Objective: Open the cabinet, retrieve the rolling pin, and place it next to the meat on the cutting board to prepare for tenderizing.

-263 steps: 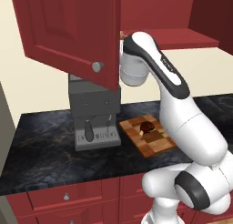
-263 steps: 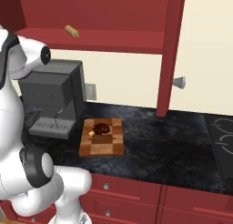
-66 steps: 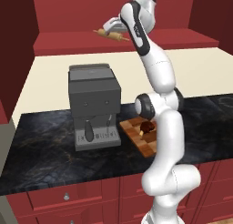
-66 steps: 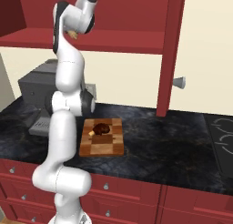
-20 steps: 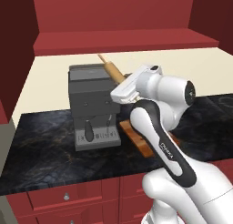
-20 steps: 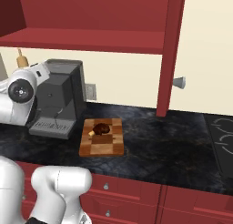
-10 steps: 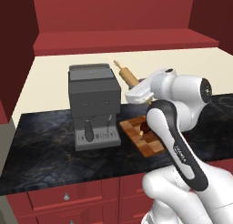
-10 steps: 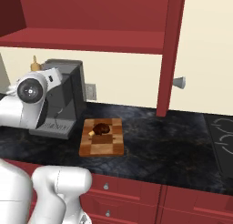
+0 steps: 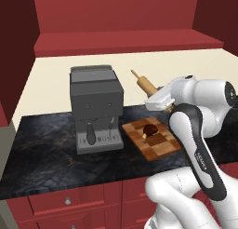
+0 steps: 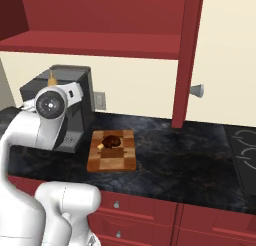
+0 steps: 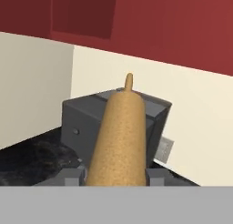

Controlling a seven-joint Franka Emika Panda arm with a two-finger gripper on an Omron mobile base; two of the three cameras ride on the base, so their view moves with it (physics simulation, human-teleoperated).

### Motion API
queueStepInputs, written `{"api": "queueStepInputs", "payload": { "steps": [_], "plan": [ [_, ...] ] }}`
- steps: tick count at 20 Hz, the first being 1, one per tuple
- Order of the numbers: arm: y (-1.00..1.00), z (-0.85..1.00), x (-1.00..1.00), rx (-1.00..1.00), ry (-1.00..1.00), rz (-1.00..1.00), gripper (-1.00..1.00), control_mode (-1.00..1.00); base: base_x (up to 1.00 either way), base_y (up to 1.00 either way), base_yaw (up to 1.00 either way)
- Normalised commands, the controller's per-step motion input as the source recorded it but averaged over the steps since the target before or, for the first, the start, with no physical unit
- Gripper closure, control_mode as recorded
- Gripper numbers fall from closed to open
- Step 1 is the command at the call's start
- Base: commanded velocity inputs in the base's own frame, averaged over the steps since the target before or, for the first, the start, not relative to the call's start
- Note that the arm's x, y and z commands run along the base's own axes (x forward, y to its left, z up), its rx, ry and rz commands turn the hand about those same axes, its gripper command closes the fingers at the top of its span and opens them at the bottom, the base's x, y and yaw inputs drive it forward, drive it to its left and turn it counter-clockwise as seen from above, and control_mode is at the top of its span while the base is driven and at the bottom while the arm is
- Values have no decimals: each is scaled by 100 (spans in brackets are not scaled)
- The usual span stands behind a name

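Rolling pin (image 9: 145,84) clamped in the claw (image 9: 160,98), tilted up near the coffee machine.

Your arm (image 9: 195,144) is glossy white, built of fat rounded links like swollen tubes. Dark grey rings mark the joints, and one round dark cap with a paler centre faces the right base camera (image 10: 50,106). Small white lettering on a black strip runs along the forearm. The hand (image 9: 160,100) is a pale grey block with small dark fingertips (image 11: 68,176).
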Motion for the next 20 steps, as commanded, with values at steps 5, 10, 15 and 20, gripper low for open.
{"api": "queueStepInputs", "payload": {
  "steps": [5, 10, 15, 20],
  "plan": [
    [-40, -27, -3, -1, 12, 0, 100, -100, 0, 0, 0],
    [-34, -26, -2, 0, 17, 0, 100, -100, 0, 0, 0],
    [-23, -37, -3, 0, 8, 0, 100, -100, 0, 0, 0],
    [-8, -39, -1, -5, 5, 0, 100, -100, 0, 0, 0]
  ]
}}
